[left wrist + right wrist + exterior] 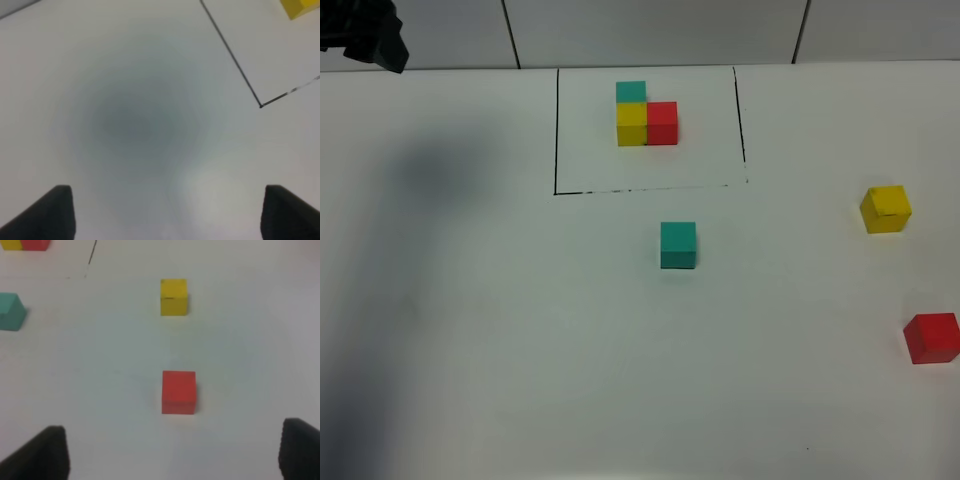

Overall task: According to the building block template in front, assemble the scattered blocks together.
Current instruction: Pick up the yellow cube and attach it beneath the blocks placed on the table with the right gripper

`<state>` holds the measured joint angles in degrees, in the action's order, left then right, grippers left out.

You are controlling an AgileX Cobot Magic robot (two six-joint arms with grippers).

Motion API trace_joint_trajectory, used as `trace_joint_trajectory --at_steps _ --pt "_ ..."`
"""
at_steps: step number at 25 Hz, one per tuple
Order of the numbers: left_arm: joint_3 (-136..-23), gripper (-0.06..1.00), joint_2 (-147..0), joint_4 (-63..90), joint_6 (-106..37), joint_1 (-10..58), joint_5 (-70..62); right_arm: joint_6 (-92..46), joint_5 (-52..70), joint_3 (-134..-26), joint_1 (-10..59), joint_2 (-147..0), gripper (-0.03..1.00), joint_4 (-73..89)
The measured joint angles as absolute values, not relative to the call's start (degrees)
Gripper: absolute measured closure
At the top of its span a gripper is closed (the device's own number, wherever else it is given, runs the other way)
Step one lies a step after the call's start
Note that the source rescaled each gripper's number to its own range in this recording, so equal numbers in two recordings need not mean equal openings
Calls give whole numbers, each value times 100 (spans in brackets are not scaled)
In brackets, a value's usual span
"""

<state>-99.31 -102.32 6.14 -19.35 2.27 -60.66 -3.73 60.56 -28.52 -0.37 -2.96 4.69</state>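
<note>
The building block template [645,118] is an L of teal, yellow and red cubes inside a thin black rectangle [556,130] at the back middle. The scattered blocks lie apart: teal [677,245] just in front of the frame, yellow [885,209] at the right, red [931,337] nearer the right edge. My right gripper [172,455] is open and empty, with the red block [178,391] ahead of it, the yellow block [173,296] beyond and the teal one [11,311] off to the side. My left gripper [170,215] is open over bare table near the frame's corner [260,105].
A dark part of the left arm [365,38] shows at the back left corner, casting a broad shadow [410,200] on the white table. The right arm is outside the exterior high view. A wall runs behind the table's far edge.
</note>
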Motion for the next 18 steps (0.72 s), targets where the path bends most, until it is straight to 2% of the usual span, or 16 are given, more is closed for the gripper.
trace_joint_trajectory --at_steps 7,18 --pt "-7906 -3 -8528 701 -1746 188 -5046 -373 6056 -2852 -37 -296 23 469" --pt "-6058 -3 -5531 635 -863 188 -4752 -373 6056 -2852 -37 -296 23 474"
